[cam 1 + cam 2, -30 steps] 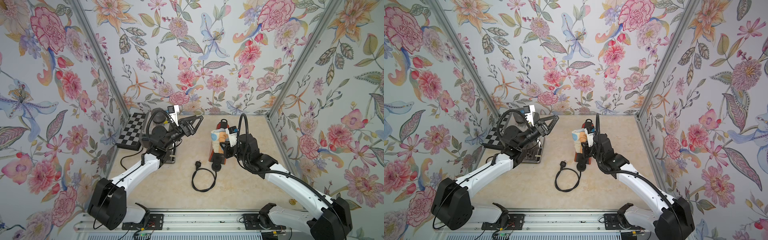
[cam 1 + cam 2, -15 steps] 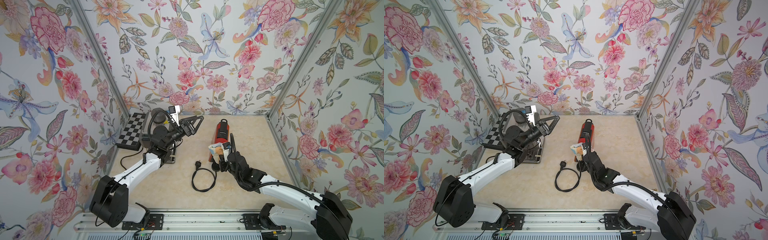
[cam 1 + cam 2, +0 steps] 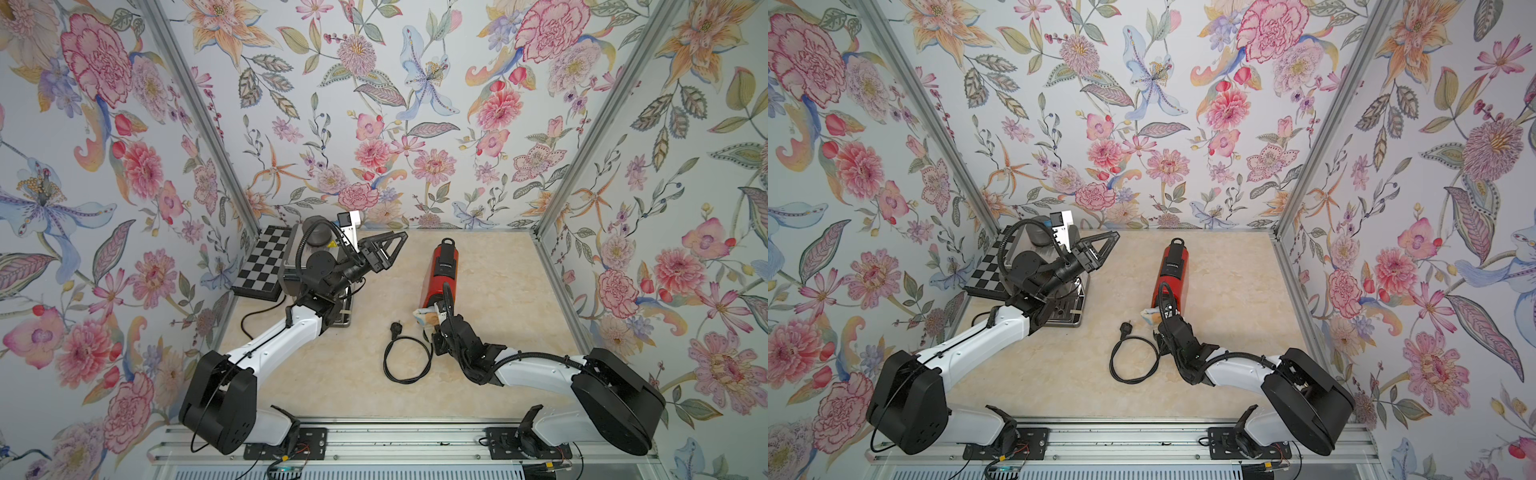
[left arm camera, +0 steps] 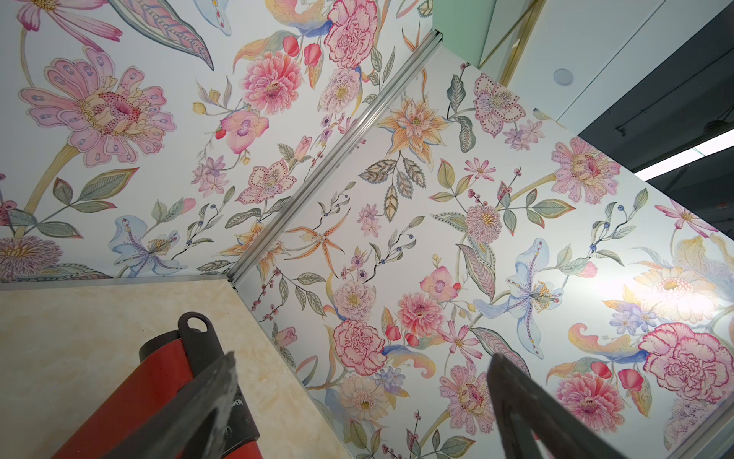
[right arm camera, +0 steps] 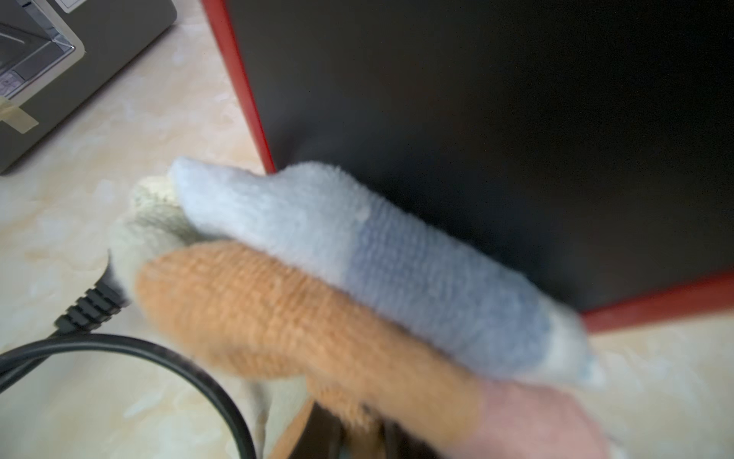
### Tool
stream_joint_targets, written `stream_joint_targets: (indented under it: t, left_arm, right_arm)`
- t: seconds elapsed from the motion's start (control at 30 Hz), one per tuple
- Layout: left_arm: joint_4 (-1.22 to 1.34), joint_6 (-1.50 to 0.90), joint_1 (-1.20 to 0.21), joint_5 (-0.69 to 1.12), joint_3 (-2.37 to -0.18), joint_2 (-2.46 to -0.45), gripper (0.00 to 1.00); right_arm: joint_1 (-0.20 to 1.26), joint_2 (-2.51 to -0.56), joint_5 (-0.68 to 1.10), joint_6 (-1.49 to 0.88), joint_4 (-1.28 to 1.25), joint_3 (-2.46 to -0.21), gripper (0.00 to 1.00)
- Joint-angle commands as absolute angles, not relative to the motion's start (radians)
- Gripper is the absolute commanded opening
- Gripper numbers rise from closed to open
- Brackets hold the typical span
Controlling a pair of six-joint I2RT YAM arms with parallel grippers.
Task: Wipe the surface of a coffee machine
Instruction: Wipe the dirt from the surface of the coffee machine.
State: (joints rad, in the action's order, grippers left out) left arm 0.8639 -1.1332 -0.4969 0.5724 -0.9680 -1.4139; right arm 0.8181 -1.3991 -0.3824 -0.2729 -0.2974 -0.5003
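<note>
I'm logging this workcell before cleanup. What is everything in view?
coffee machine: 1, red and black, right of centre on the table
cloth: 1, blue, orange and cream, against the machine's near end
power cord: 1, black, looped on the table in front of the machine, unplugged
checkerboard: 1, black and white, far left corner
silver appliance: 1, silver-grey, beside the checkerboard
table: 1, beige marble pattern
walls: 3, floral, around the table
left gripper: 1, black, open, raised near the silver appliance
right gripper: 1, black, shut on the cloth
</note>
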Motion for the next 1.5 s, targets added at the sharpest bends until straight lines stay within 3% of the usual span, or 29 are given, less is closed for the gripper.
stream_joint_targets:
  t: [0.0, 0.2, 0.53, 0.9, 1.27, 1.47]
  left_arm:
    - [0.873, -1.132, -0.499, 0.595, -0.976, -1.409, 0.99]
    - [0.862, -1.121, -0.499, 0.588, -0.966, -1.393, 0.99]
    - [0.849, -1.114, -0.499, 0.589, -0.964, -1.382, 0.99]
    - [0.840, -1.102, -0.499, 0.584, -0.960, -1.373, 0.99]
    - [0.551, -0.896, -0.523, 0.501, -1.065, -1.313, 0.99]
    - [0.388, -0.784, -0.545, 0.429, -1.134, -1.265, 0.99]
  right_arm:
    - [0.833, -1.366, -0.409, -0.270, -0.308, -0.546, 0.00]
    - [0.853, -1.338, -0.402, -0.250, -0.312, -0.591, 0.00]
    - [0.868, -1.523, -0.408, -0.309, -0.393, -0.583, 0.00]
    - [0.831, -1.238, -0.460, -0.221, -0.265, -0.593, 0.00]
    - [0.747, -1.309, -0.408, -0.324, -0.270, -0.473, 0.00]
    - [0.773, -1.194, -0.412, -0.331, -0.172, -0.461, 0.00]
